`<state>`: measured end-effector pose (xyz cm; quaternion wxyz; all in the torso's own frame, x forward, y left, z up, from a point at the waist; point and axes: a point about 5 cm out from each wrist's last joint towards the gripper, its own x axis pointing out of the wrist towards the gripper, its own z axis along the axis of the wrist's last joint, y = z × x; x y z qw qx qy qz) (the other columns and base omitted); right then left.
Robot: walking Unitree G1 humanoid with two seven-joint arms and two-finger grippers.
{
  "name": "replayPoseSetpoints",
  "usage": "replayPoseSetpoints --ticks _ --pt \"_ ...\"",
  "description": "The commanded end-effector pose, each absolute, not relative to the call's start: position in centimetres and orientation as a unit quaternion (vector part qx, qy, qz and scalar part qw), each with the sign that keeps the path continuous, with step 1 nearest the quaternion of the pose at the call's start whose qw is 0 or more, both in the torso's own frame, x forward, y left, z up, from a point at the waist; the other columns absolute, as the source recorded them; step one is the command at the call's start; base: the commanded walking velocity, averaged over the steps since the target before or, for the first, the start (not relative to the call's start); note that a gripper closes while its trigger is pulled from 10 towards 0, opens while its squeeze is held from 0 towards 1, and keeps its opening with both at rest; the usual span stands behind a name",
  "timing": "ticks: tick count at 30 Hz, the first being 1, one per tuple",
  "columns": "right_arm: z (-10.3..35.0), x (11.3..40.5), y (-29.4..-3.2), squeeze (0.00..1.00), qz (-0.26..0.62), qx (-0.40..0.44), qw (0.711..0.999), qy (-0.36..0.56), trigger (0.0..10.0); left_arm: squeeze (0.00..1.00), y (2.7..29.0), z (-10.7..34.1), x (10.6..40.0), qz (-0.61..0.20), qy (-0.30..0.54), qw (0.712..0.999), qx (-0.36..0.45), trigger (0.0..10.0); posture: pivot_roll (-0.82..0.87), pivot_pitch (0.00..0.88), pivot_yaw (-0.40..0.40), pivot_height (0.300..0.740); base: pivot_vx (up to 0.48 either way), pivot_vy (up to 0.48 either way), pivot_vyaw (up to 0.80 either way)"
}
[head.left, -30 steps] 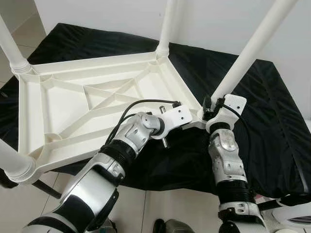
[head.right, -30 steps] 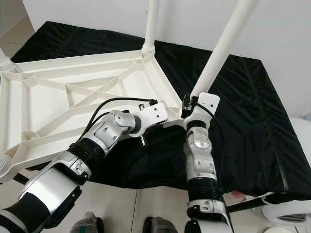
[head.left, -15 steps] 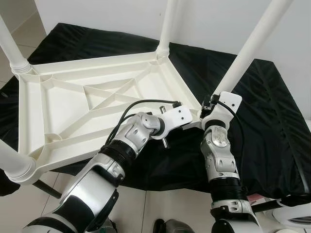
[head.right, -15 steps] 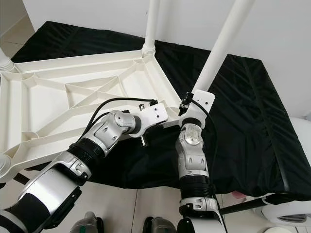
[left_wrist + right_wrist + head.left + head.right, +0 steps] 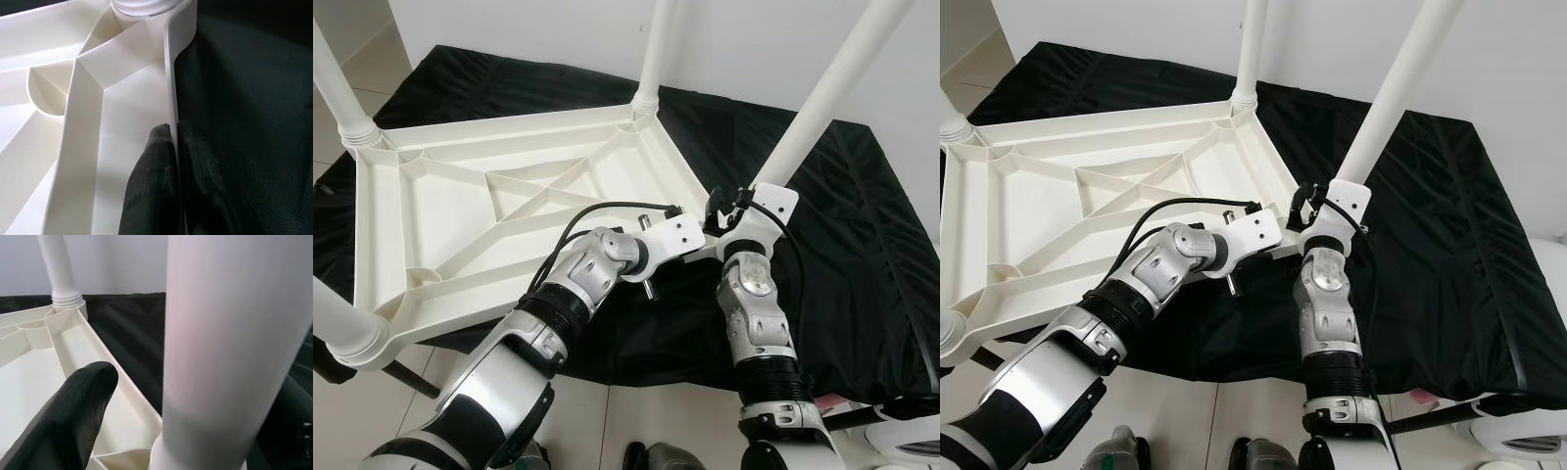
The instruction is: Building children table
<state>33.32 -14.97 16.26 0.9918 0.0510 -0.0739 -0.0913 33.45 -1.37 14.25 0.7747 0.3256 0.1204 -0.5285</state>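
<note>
The white plastic table [image 5: 372, 225] lies upside down on a black cloth [image 5: 862, 255], its legs pointing up. My left gripper [image 5: 174, 132] is shut on the thin rim wall near the table's near right corner, one black finger on each side. My right gripper [image 5: 729, 204] sits at the base of the near right leg [image 5: 822, 98], which slants up to the right. In the right wrist view this leg [image 5: 230, 347] stands between the fingers, and one black finger [image 5: 73, 421] is clearly apart from it, so the gripper is open.
Three more legs stand up: far middle [image 5: 656, 49], far left [image 5: 337, 88], near left [image 5: 337, 328]. A white wall rises behind the cloth. Tiled floor [image 5: 636, 421] lies in front, and a white rounded object [image 5: 911, 441] sits at the lower right.
My right forearm has shifted slightly left and its wrist is still at the foot of the near right leg. The left gripper keeps its hold on the rim.
</note>
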Motion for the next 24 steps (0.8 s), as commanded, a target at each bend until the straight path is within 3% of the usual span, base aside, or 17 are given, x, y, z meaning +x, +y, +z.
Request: replayPoseSetpoints --ticks 1,8,13,15,24 --pt "16.0 33.5 -15.1 0.0 -0.083 0.057 0.993 -0.064 10.0 0.0 -1.5 12.3 32.6 -0.536 0.154 0.759 0.336 10.0 0.03 0.043 -0.066 0.74 0.0 0.0 0.0" --pt "16.0 33.7 -16.3 0.0 -0.046 0.034 0.996 -0.073 10.0 0.0 -1.5 12.2 32.5 -0.537 0.154 0.759 0.335 10.0 0.03 0.035 -0.069 0.74 0.0 0.0 0.0" --pt "16.0 33.7 -17.0 0.0 0.012 0.019 0.997 -0.077 10.0 0.0 -1.5 12.2 32.5 -0.537 0.153 0.759 0.335 10.0 0.03 0.032 -0.069 0.74 0.0 0.0 0.0" --pt "15.8 33.6 -17.6 0.0 0.08 0.014 0.994 -0.067 10.0 0.0 -1.5 12.2 32.5 -0.537 0.153 0.759 0.335 10.0 0.03 0.033 -0.069 0.74 0.0 0.0 0.0" --pt "15.7 33.6 -19.5 0.0 0.174 -0.01 0.983 -0.061 10.0 0.0 -1.5 12.2 32.4 -0.539 0.153 0.758 0.335 10.0 0.03 0.03 -0.064 0.74 0.0 0.0 0.0"
